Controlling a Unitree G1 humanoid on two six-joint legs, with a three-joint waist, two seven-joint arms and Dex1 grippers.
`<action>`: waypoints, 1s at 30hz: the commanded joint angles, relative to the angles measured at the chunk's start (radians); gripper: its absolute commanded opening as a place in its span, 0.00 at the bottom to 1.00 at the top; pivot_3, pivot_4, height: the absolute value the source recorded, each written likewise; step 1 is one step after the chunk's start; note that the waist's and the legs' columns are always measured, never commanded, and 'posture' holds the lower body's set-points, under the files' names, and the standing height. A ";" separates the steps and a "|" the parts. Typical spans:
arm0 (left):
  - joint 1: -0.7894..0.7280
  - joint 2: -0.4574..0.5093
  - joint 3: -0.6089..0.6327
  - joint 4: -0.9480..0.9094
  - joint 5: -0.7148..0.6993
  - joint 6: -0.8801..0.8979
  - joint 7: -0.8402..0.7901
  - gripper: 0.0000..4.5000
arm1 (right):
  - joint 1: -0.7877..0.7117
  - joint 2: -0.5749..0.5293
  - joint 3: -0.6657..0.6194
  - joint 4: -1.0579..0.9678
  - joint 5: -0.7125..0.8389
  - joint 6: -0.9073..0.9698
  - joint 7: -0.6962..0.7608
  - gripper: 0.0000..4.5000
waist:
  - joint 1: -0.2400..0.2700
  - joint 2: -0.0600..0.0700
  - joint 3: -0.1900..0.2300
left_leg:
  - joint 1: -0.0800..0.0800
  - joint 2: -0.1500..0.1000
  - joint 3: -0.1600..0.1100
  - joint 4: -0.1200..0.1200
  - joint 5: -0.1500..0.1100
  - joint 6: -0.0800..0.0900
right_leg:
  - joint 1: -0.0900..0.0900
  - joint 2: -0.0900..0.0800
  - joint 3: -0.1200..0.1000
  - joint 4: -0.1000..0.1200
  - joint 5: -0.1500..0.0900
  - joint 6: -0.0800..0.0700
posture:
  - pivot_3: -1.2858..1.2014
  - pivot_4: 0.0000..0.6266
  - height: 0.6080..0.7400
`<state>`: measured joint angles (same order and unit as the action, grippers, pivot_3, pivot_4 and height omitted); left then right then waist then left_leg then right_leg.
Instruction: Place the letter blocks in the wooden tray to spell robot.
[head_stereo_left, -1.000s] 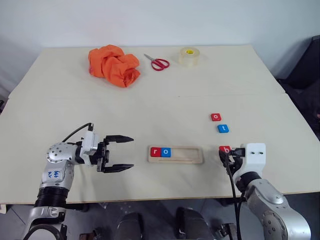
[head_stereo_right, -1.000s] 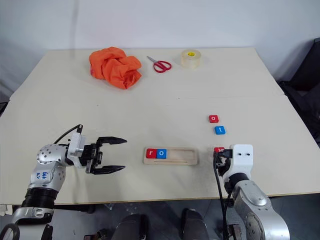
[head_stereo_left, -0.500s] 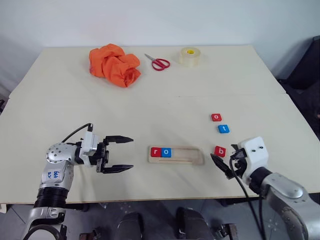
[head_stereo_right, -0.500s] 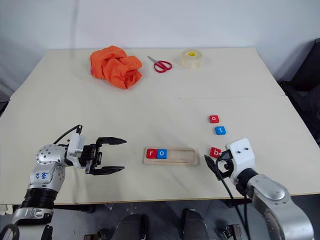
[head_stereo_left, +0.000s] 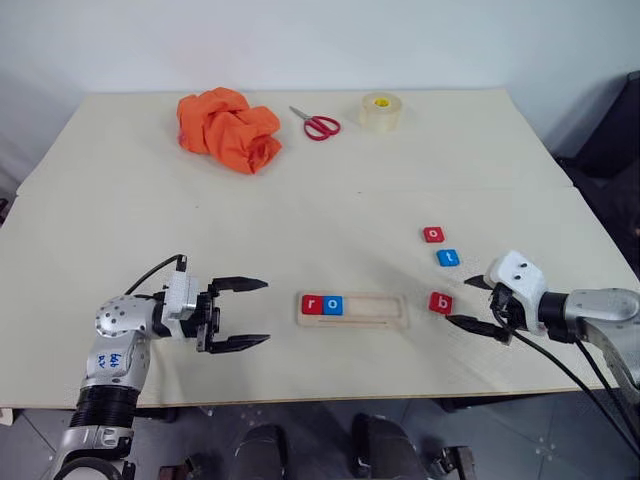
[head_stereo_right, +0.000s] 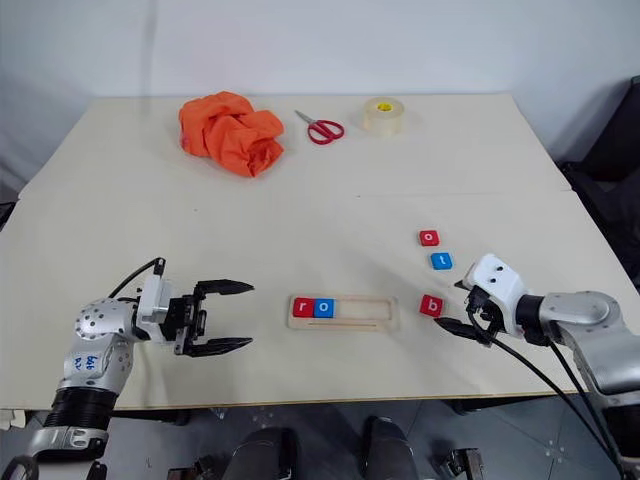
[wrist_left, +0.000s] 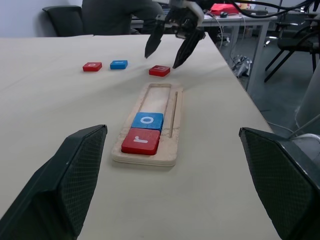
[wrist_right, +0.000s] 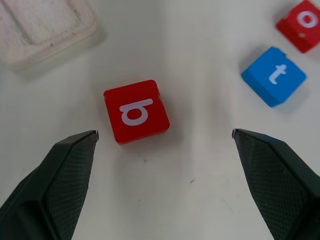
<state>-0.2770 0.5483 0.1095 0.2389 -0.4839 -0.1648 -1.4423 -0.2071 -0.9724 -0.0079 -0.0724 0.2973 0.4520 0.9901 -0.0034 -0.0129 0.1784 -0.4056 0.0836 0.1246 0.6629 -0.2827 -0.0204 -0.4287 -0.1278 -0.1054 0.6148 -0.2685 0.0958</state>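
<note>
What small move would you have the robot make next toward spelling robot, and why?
Probably close the open right gripper on the red b block. The wooden tray holds only r and o, so b comes next, and it lies on the table just right of the tray, near the fingers.

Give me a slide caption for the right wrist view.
Open right gripper over the red b block lying on the table, blue t block beyond.
</note>
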 joint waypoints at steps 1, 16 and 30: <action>0.025 0.010 0.026 -0.042 -0.028 -0.009 0.007 1.00 | -0.034 0.008 0.020 0.034 -0.018 -0.041 0.047 1.00 | 0.000 0.000 0.000 | 0.000 0.000 0.000 0.000 0.000 0.000 | 0.000 0.000 0.000 0.000 0.000 0.000 | 0.52 0.24 1.00; 0.048 0.032 0.058 -0.062 -0.025 -0.007 0.030 1.00 | -0.113 0.061 0.054 0.060 -0.074 -0.034 0.025 0.32 | 0.000 0.000 0.000 | 0.001 0.000 0.000 0.001 0.000 -0.001 | 0.000 0.000 0.000 0.001 0.000 0.000 | 0.52 0.24 1.00; -0.037 0.017 0.040 0.037 -0.002 -0.043 0.033 1.00 | -0.395 0.093 0.261 -0.210 -0.027 0.317 0.092 0.32 | -0.001 0.001 0.000 | 0.000 0.001 0.000 0.001 -0.001 -0.001 | -0.001 0.000 0.000 0.002 0.000 -0.001 | 0.52 0.24 1.00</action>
<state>-0.3026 0.5651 0.1456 0.2775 -0.4820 -0.1914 -1.4110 -0.5808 -0.8876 0.2296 -0.2476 0.2740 0.7427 1.0741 -0.0044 -0.0121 0.1787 -0.4059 0.0843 0.1251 0.6642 -0.2834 -0.0217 -0.4303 -0.1282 -0.1054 0.6171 -0.2690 0.0948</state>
